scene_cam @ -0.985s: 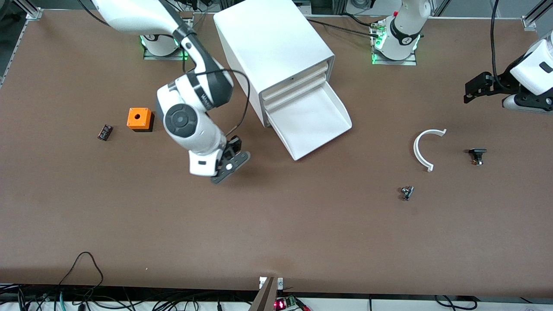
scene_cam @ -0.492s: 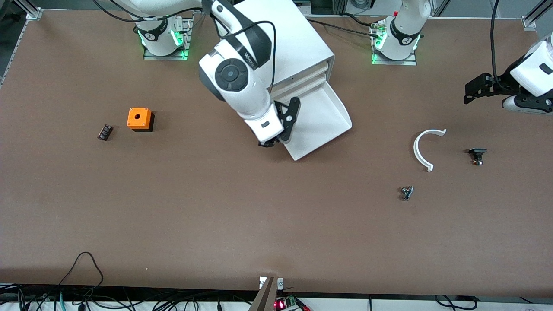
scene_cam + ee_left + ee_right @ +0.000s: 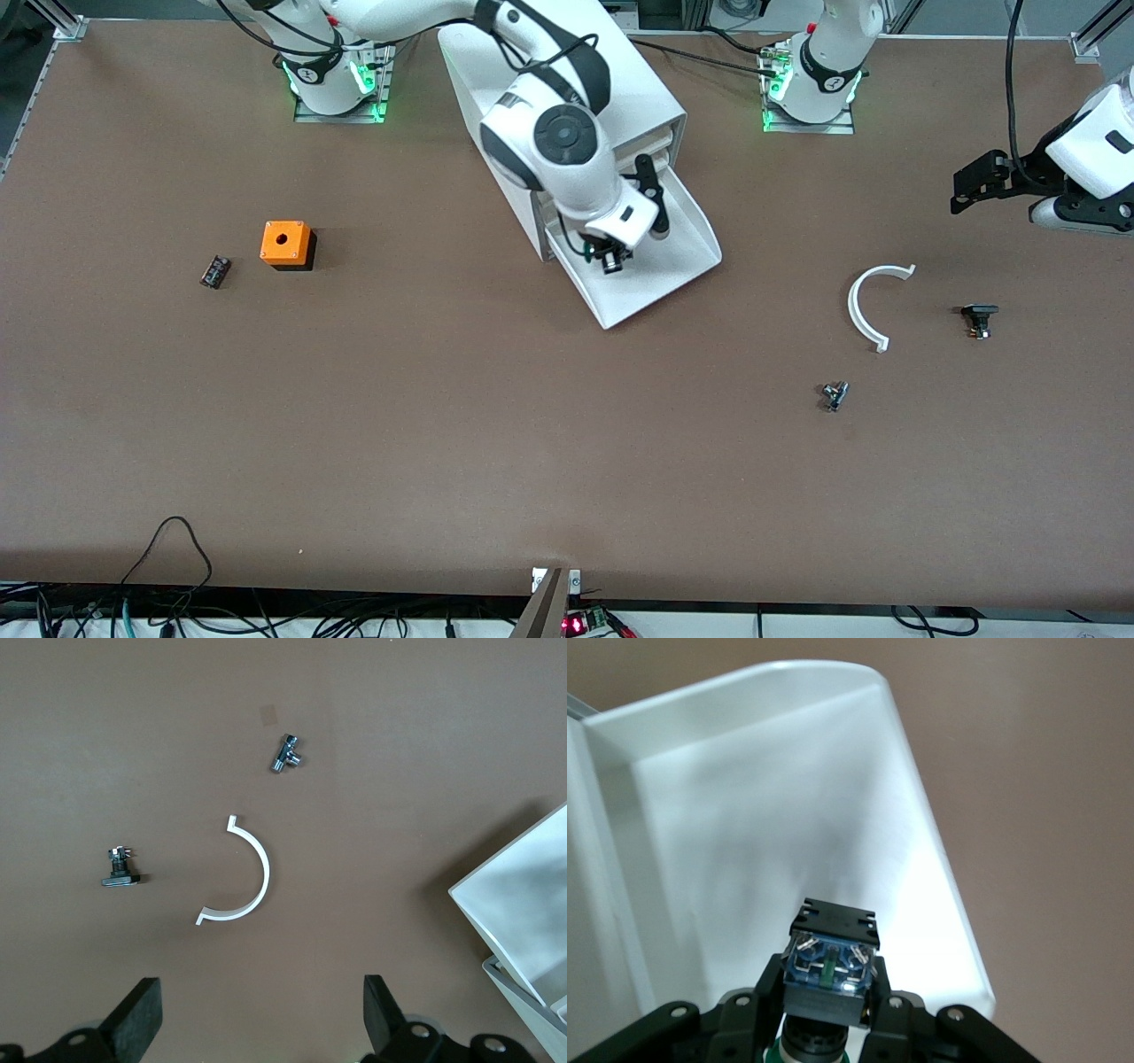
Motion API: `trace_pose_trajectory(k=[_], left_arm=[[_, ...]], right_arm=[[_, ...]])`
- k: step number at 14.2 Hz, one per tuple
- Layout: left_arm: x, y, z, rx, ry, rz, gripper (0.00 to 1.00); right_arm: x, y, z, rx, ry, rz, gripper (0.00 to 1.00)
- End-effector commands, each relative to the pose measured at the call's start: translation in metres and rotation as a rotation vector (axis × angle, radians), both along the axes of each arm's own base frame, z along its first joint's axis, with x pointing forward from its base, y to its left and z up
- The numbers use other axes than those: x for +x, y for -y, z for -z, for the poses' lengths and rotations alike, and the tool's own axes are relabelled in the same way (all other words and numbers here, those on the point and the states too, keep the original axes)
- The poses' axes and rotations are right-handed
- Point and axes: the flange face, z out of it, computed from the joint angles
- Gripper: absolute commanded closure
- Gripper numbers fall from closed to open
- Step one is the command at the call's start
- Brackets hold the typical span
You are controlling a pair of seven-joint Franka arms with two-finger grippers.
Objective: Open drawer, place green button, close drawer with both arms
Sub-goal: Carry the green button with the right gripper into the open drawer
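While the right gripper (image 3: pixel 828 1028) clamps the button (image 3: pixel 830 967), the open drawer (image 3: pixel 744 815) lies directly beneath its jaws. Waiting aside, the left gripper (image 3: pixel 257 1028) gapes wide.

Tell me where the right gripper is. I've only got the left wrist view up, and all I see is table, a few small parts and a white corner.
Observer: The right gripper is over the open lowest drawer of the white cabinet.
Operator: Is it carrying anything?
Observer: Yes, it is shut on the button, with the dark body pointing down at the drawer.
Operator: Is anything lying in the drawer?
Observer: No. The part of the drawer floor that shows in the right wrist view is bare.
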Motion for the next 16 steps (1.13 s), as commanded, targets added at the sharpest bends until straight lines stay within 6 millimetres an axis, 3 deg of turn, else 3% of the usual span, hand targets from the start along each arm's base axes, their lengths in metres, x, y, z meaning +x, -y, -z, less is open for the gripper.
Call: trace_pose_trajectory(k=[1, 4, 7, 8, 9, 10, 12, 14, 16], left_arm=[[0.007, 0.0, -0.006, 0.019, -0.001, 0.001, 0.0], [0.007, 0.0, -0.006, 0.019, -0.001, -0.001, 0.0], [0.008, -0.005, -0.003, 0.018, -0.007, -0.007, 0.0], [0.008, -0.005, -0.003, 0.017, -0.007, -0.009, 0.0], [0.009, -0.006, -0.001, 0.017, -0.01, -0.009, 0.0], [0.01, -0.007, 0.0, 0.016, -0.014, -0.01, 0.0], [0.01, -0.009, 0.0, 0.016, -0.014, -0.015, 0.0], [0.01, -0.009, 0.0, 0.016, -0.012, -0.012, 0.0], [0.011, -0.01, 0.004, 0.015, -0.011, -0.004, 0.0]], right_arm=[[-0.009, -0.014, 0.022, -0.044, 0.021, -0.07, 0.64], [-0.013, -0.02, 0.053, -0.068, 0.01, -0.087, 0.64], [-0.024, -0.027, 0.064, -0.091, 0.017, -0.108, 0.6], [-0.024, -0.026, 0.064, -0.096, 0.009, -0.096, 0.46], [-0.025, -0.027, 0.059, -0.091, 0.008, -0.086, 0.12], [-0.021, -0.027, 0.051, -0.08, 0.014, -0.076, 0.0], [-0.015, -0.033, 0.022, -0.055, 0.034, -0.064, 0.0], [0.0, -0.03, -0.031, -0.033, 0.049, -0.009, 0.0], [0.019, -0.009, -0.084, 0.006, 0.082, 0.047, 0.0]])
